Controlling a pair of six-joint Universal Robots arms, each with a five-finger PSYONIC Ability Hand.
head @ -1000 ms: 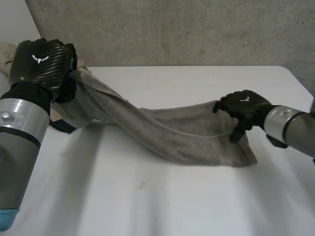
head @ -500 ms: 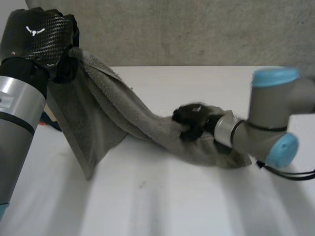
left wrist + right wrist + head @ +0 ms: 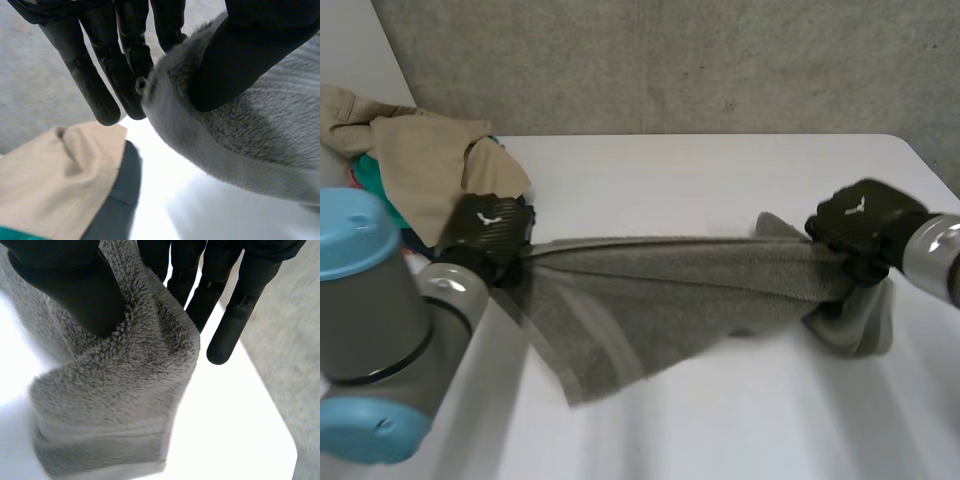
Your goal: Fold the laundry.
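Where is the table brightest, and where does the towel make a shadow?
Right wrist view: the table glares white beside the towel. Left wrist view: a bright patch next to the towel, grey shade beneath it. Head view: soft grey shadow under the towel's hanging edge.

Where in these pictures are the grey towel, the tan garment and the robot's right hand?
grey towel point(image 3: 660, 300), head view, on its stretched middle.
tan garment point(image 3: 420, 165), head view, on its broad upper part.
right hand point(image 3: 860, 222), head view, on the back of the hand.
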